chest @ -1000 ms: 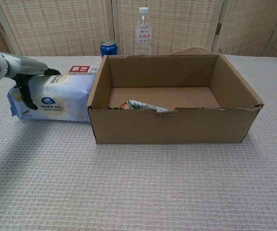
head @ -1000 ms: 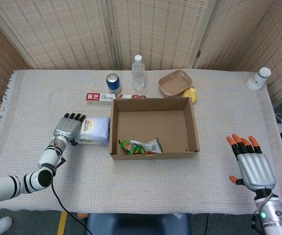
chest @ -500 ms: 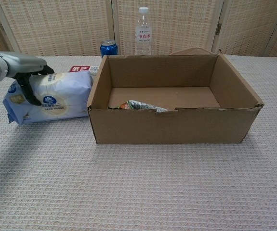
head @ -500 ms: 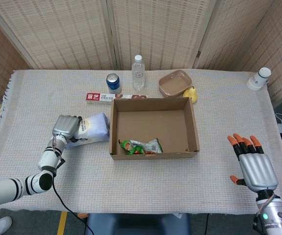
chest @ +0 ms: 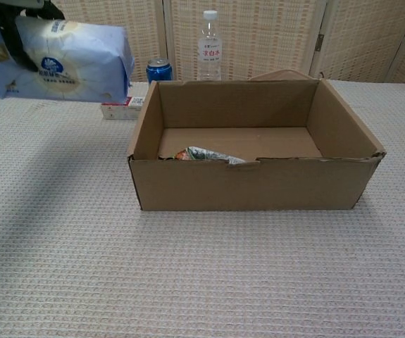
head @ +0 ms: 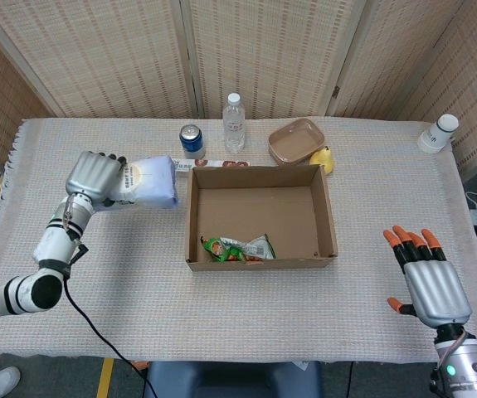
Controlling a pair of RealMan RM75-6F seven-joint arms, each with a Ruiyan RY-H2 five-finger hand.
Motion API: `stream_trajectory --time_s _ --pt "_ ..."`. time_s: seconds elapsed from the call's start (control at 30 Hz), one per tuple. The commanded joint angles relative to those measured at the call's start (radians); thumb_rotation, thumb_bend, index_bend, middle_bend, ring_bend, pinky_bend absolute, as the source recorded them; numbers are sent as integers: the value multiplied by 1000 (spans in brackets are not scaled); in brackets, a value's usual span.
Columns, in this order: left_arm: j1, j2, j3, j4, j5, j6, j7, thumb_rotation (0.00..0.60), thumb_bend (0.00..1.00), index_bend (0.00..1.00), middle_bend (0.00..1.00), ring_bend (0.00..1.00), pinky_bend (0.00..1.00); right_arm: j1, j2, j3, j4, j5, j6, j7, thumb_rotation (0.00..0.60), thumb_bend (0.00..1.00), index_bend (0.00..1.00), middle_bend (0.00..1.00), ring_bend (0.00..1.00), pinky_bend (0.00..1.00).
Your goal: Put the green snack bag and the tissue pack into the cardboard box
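The cardboard box point(head: 260, 217) sits mid-table, the green snack bag point(head: 236, 248) inside at its 7 o'clock corner. At 9 o'clock, the left hand point(head: 94, 176) grips the airborne tissue pack point(head: 148, 181). The right hand point(head: 425, 278) hovers empty, fingers spread.

snack bag point(head: 238, 248) lies in the cardboard box point(head: 328, 217); tissue pack point(head: 146, 181) is left of it, water bottle point(head: 235, 123) behind.
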Motion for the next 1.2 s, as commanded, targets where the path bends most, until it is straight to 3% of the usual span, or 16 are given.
stream_trajectory --time_s 0.03,0.27,0.53,0.83,0.93,1.0,1.07,1.2 --pt "-56 58 -35 -66 -29 9 40 600 321 611 745 645 723 -5 6 -3 0 -16 1 11 600 15 77 42 0 0" --pt "-123 18 -99 -140 -45 43 21 600 319 613 746 647 724 -14 14 -4 0 -42 4 31 600 16 77 42 0 0" --pt "-216 -185 -165 -114 -104 105 -21 600 314 625 758 653 723 -11 25 12 0 11 7 26 600 15 74 42 0 0" --pt "-253 -444 -175 33 -27 200 -61 600 300 598 732 635 705 -9 39 24 0 65 12 32 600 15 72 42 0 0" --pt "-257 -482 -177 69 -38 177 -67 600 245 430 557 476 559 -17 45 20 0 51 21 41 600 15 72 42 0 0" --pt "-266 -477 -172 79 -78 128 -50 600 200 145 226 177 278 -24 51 15 0 40 24 46 600 16 72 42 0 0" --pt "-272 -471 -166 89 -91 107 -36 600 181 8 28 14 97 -28 56 11 0 31 23 50 600 16 71 42 0 0" --pt "-262 -448 -153 88 -78 104 -31 600 173 0 0 0 33 -33 62 5 0 10 23 54 600 16 63 42 0 0"
